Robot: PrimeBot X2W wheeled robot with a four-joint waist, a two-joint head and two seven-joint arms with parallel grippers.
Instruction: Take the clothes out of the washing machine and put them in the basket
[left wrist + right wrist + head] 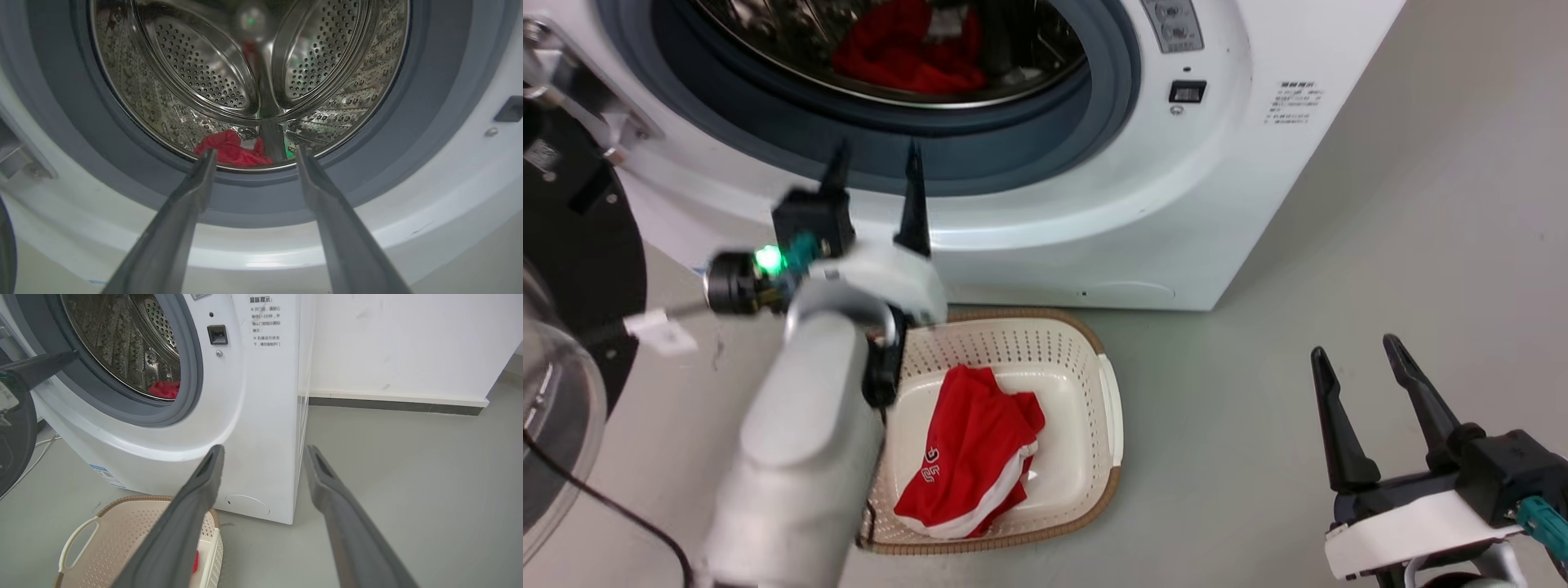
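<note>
While the black-framed glass door (572, 269) is hanging open at the far left of the head view, the left gripper (876, 155) is hovering just in front of the washing machine (1217, 163), level with the lower part of its grey porthole rim (1111, 90). Its jaws are standing wide apart and are gripping nothing; a green light (768, 260) is glowing on the wrist behind them. In the left wrist view the two fingers are pointing straight into the perforated steel drum (196, 73) from outside the opening. One red garment (231, 151) is lying crumpled on the drum's floor near the front lip, showing between the fingertips in that view.

Below and slightly right of the left arm, the basket (1107, 392) is sitting on the grey floor (1339, 269) just in front of the washer's base. A second red garment (972, 457), with white stripe trim and white lettering, is lying inside it, bunched toward the left side and leaving bare cream plastic toward the right.

Further right, a small sticker of printed text (1294, 102) is showing on the machine's front. At the lower right, the right gripper (1356, 347) is hanging over bare floor, well apart from basket and machine; its jaws are also standing open, holding nothing.
</note>
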